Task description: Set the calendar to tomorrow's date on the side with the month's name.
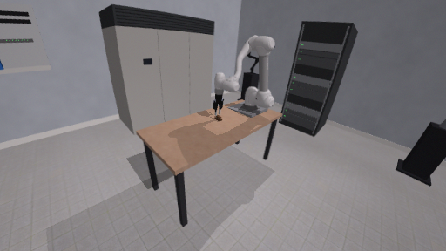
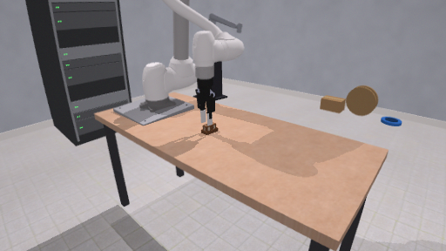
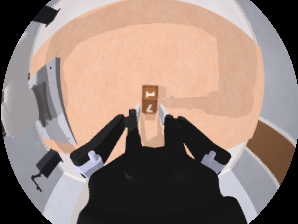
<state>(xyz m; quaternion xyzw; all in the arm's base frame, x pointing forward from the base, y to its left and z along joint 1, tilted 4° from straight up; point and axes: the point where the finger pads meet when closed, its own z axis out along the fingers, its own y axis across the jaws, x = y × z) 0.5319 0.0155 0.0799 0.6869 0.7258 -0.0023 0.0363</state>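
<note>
The tool [image 2: 206, 117] hangs partly closed, gripping nothing, just above the calendar [image 2: 209, 128] on the table [image 2: 279, 166].

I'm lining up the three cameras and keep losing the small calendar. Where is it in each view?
Top: the calendar is a small brown block on the table's far end, just under the gripper.
Exterior: it sits left of centre, below the gripper.
Wrist: it is at the centre, beyond the two dark fingers.
Shared landmark: the grey base plate under the arm, close by the calendar.
</note>
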